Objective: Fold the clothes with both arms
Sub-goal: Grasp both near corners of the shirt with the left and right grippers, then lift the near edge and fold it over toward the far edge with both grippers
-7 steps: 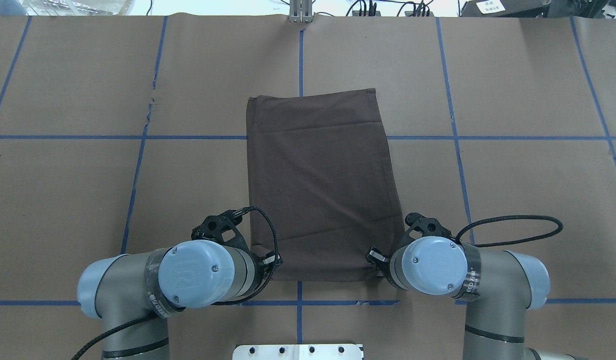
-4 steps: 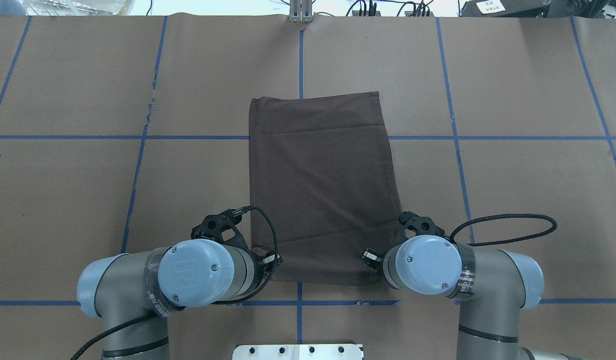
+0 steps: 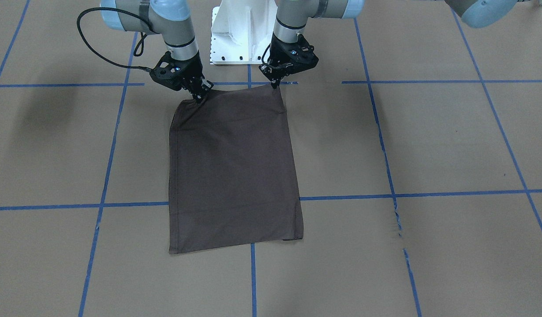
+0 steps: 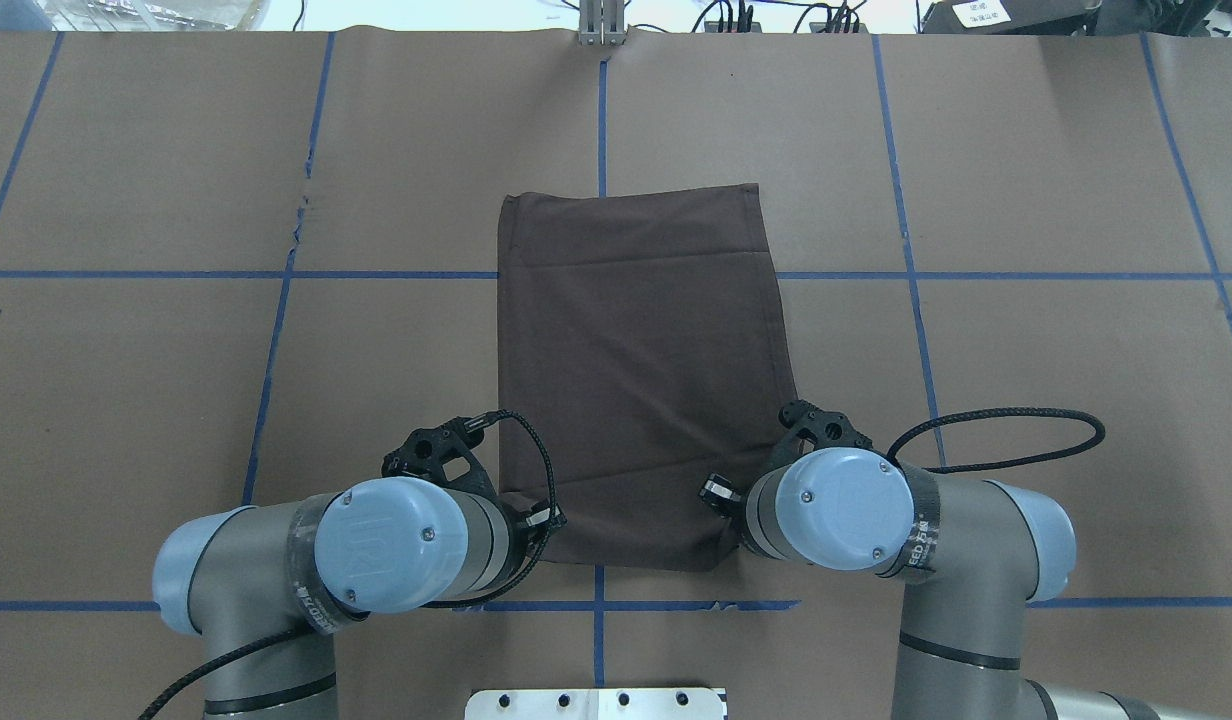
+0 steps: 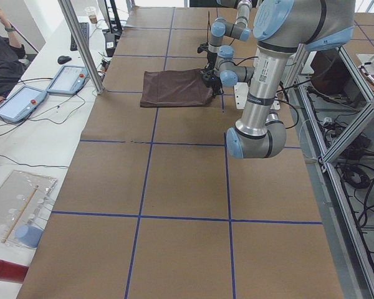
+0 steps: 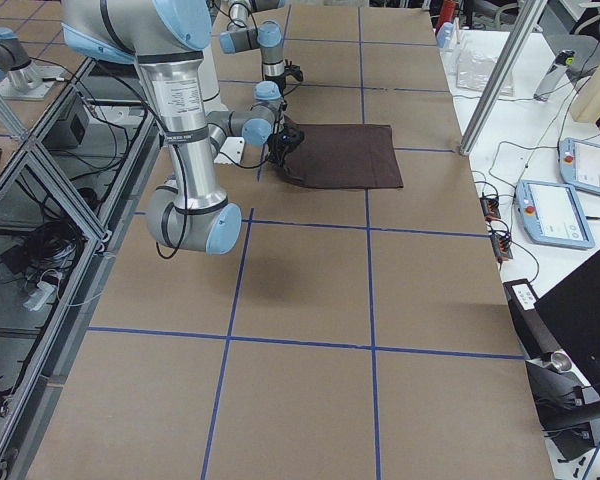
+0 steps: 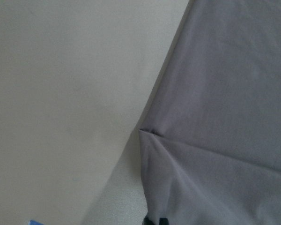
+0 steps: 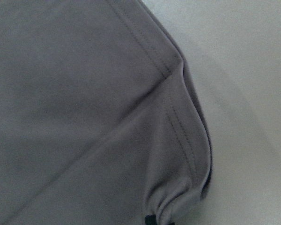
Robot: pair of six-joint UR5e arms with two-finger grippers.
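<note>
Shirt (image 3: 231, 167) corners sit clamped in left gripper (image 3: 276, 82) and right gripper (image 3: 199, 96); uneven lifting could slip one corner and skew the fold.

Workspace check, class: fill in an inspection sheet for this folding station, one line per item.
Surface: brown paper table cover with a blue tape grid; small tear beside one line.
Job's things: dark brown T-shirt, folded to a narrow rectangle, flat except its two corners nearest the robot.
Clutter: nothing seen on the paper.
Grippers: left gripper and right gripper each pinch one of those corners, raised slightly.
Cables: black braided cable loops out from the right arm; shorter black cable arcs over the shirt's edge.
Surroundings: white mounting plate; side bench with grey pendants; a person at it.
</note>
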